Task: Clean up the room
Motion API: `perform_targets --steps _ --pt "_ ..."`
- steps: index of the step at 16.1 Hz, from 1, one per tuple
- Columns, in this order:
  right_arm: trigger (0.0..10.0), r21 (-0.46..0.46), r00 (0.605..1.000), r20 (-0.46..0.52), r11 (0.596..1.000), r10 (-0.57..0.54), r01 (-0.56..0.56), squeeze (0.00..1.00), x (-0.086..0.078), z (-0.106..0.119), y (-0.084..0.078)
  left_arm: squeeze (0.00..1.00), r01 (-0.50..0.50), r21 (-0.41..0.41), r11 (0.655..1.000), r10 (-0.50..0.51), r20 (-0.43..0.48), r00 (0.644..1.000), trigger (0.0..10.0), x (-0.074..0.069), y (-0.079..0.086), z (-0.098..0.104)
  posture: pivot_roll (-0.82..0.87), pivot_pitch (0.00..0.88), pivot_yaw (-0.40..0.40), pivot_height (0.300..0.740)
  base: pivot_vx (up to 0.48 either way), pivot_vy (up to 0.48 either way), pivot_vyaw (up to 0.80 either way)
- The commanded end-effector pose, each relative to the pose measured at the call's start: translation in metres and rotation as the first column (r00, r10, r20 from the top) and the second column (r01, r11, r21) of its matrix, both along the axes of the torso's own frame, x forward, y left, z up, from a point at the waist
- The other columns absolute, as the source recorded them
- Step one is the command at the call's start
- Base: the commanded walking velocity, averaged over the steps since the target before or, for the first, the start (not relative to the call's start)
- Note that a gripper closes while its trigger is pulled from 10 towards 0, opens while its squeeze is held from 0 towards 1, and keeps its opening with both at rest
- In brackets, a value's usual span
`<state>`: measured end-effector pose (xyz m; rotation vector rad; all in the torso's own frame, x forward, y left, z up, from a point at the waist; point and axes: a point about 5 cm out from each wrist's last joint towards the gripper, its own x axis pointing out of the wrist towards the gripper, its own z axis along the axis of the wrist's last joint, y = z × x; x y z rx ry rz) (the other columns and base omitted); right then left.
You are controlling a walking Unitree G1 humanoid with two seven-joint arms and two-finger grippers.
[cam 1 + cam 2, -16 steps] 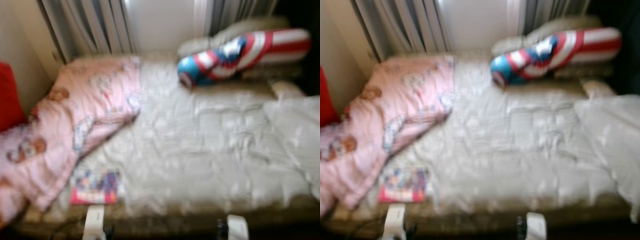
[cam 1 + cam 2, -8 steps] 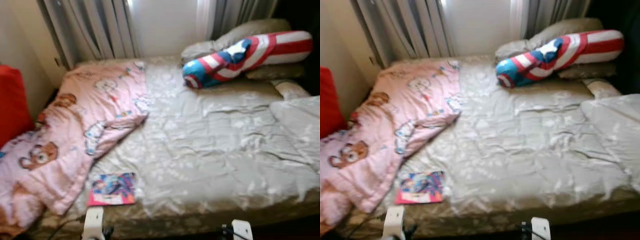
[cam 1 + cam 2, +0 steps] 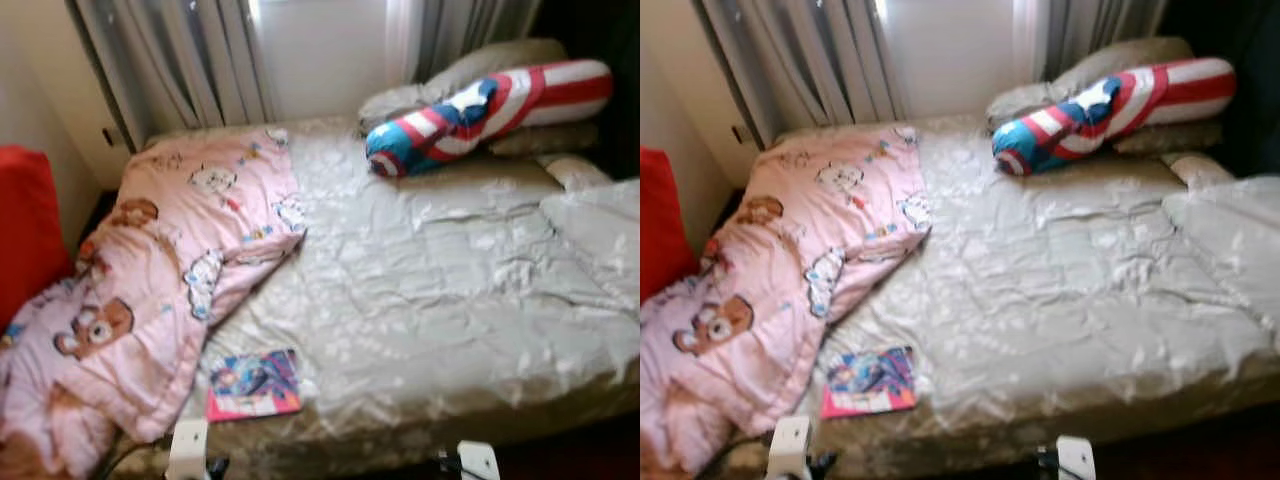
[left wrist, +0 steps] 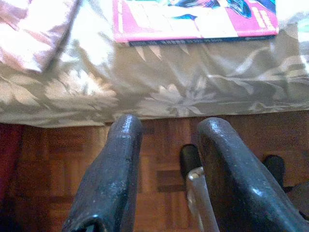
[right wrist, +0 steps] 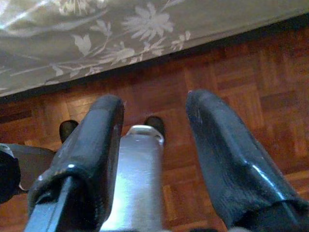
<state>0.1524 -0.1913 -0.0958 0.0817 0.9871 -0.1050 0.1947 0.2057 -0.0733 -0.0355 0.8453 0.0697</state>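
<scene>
at the left the pink blanket [image 3: 150,280] lies crumpled, so it needs tidying. beside it the magazine [image 3: 253,384] rests near the bed [image 3: 450,300] edge. my left gripper [image 4: 166,169] and right gripper [image 5: 154,150] hang low with fingers apart, holding nothing.

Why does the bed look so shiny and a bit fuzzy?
Left eye view: window light glares off the grey quilt, slightly blurred. Left wrist view: the book is washed out bright, the floor dim. Right wrist view: fingers close and soft.
</scene>
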Motion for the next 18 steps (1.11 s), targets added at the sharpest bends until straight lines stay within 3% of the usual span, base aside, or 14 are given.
perform_targets --steps 1,14,18 --pt "10.0 -0.005 1.0 -0.011 1.0 -0.004 0.004 0.0 -0.004 -0.001 -0.003 0.0 0.003 0.007 1.0 -0.003 -0.018 1.0 10.0 -0.004 0.0 -0.002 -0.09 0.0 0.047 0.74 0.0 0.341 0.0" --pt "10.0 -0.013 0.999 -0.029 1.0 -0.017 0.016 0.0 -0.011 -0.002 -0.014 0.0 -0.008 0.007 1.0 0.008 -0.019 1.0 10.0 -0.006 0.002 -0.003 -0.07 0.012 0.039 0.74 0.0 0.341 0.0" --pt "10.0 -0.008 1.0 -0.023 1.0 -0.012 0.012 0.0 -0.011 -0.002 -0.014 0.0 -0.015 0.008 1.0 0.015 -0.007 1.0 10.0 -0.006 0.003 -0.002 -0.07 0.026 0.041 0.74 0.0 0.0 0.0"
